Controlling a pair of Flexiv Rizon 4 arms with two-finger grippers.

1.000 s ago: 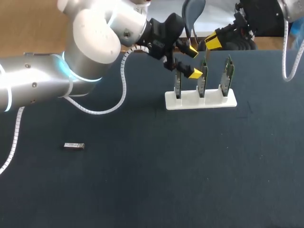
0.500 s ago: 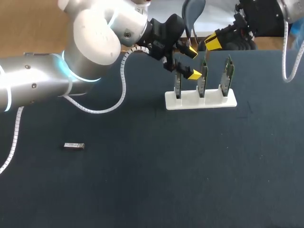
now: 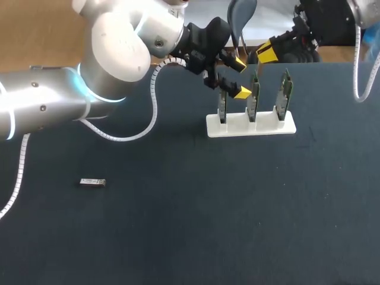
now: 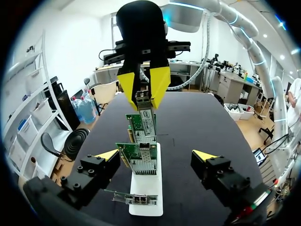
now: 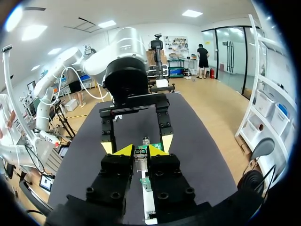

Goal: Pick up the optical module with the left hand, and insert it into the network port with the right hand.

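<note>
An optical module point(image 4: 143, 100) is clamped between the yellow tips of the right gripper point(image 4: 144, 95), which hangs over the far right part of the table point(image 3: 208, 208). It sits by the top edge of the middle card; whether it touches that card cannot be told. The right wrist view confirms the grasp, with both fingertips pressed to the module's sides.

Three green cards point(image 3: 252, 101) stand upright in a row in a white holder point(image 3: 270, 127). The middle card carries a metal network port point(image 4: 142, 165).

The left gripper point(image 3: 240, 78) hovers at the left end of the holder. It is released, its fingers spread wide, one to either side of the row of cards, and they grasp nothing.

A second module point(image 3: 92, 182), small and silver, lies flat on the table at the near left, well apart from the holder and both grippers.
</note>
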